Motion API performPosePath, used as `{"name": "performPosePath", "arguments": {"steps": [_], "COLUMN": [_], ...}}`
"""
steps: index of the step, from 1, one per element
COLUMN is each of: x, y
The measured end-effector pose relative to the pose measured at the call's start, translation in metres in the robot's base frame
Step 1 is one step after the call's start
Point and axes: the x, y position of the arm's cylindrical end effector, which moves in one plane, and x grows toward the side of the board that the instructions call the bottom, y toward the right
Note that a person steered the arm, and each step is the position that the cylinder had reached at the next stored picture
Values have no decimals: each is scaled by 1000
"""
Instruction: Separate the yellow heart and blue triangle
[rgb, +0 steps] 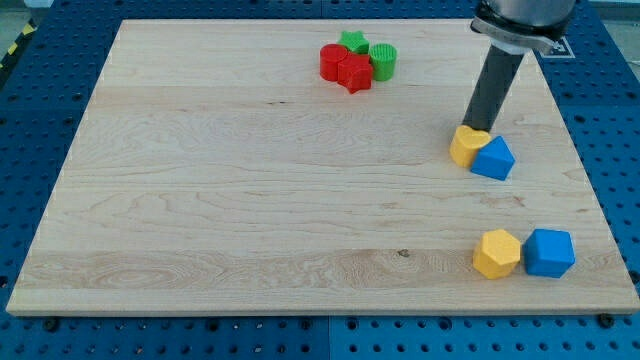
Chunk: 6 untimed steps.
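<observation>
The yellow heart (465, 146) lies at the board's right side, touching the blue triangle (493, 159) on its right. My tip (477, 129) stands just above the pair in the view, at the top of the seam between them, touching or nearly touching the yellow heart's upper edge. The dark rod rises up and to the right from there.
A yellow hexagon (497, 253) and a blue block (549, 252) sit side by side near the board's bottom right. A cluster of a red cylinder (331, 61), red star (354, 73), green star (352, 42) and green cylinder (384, 61) lies at the top centre.
</observation>
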Motion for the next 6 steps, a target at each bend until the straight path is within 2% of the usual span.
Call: {"name": "performPosePath", "arguments": {"steps": [1,3,5,6], "x": [23,0,47,41], "y": [0,-18,-19,-29]}}
